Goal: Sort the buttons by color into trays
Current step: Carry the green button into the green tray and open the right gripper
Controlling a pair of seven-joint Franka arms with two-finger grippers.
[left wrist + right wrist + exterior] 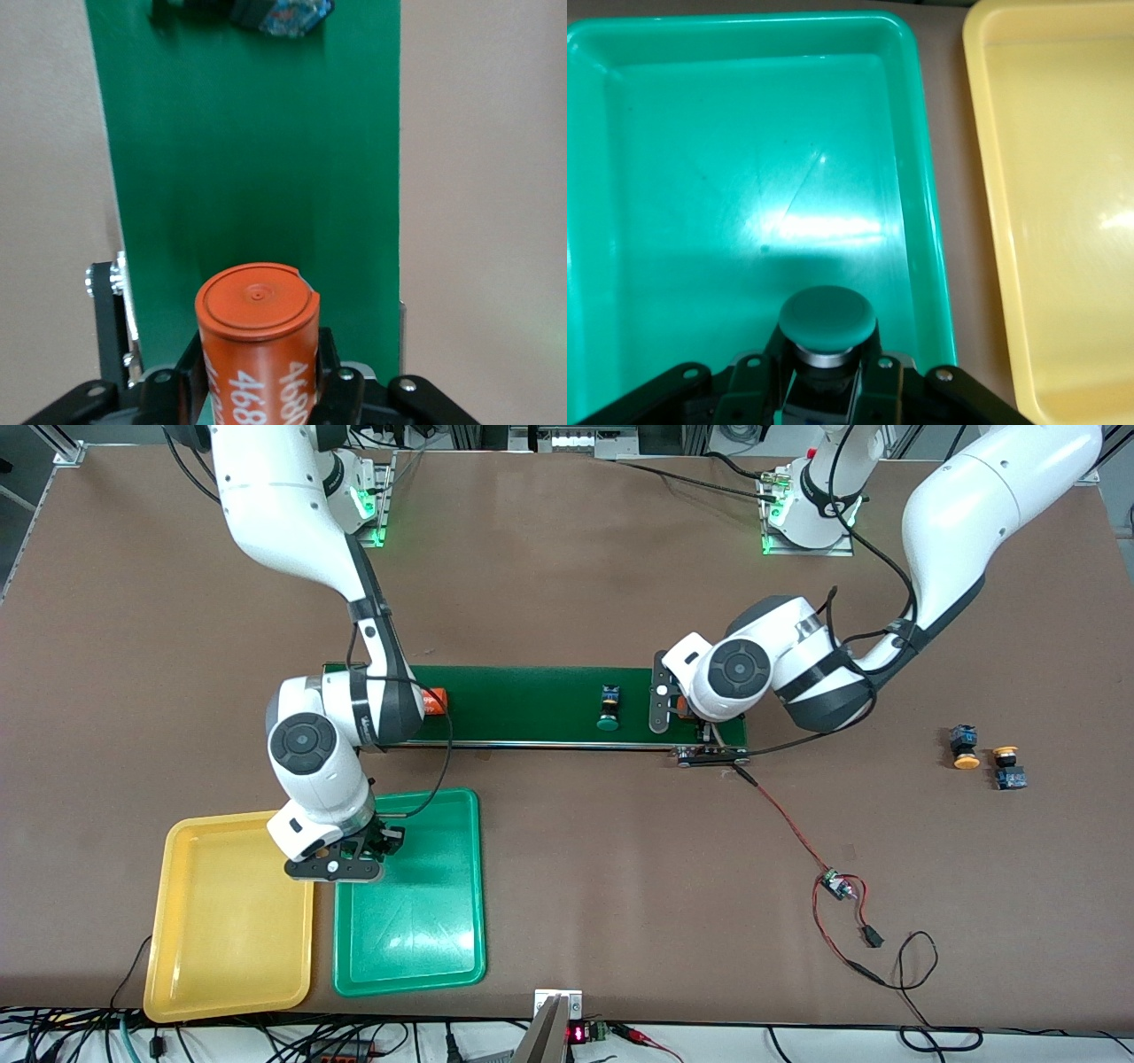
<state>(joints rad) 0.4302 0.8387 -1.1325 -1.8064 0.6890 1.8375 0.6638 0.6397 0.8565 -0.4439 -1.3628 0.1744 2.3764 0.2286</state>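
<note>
My right gripper [383, 841] hangs over the green tray [416, 948], at the side next to the yellow tray [221, 948]. It is shut on a green-capped button [827, 320], cap up above the green tray [744, 133]. A second green button [609, 709] lies on the dark-green belt [532, 704]. Two yellow-orange buttons [964, 747] [1008, 768] lie on the table toward the left arm's end. My left gripper [673, 707] is at that end of the belt, shut on an orange cylinder [257, 345] with white numbers.
Another orange cylinder [434, 701] lies on the belt at the right arm's end. A small circuit board [835, 886] with red and black wires runs from the belt's motor end toward the front edge. In the right wrist view the yellow tray [1063, 221] lies beside the green one.
</note>
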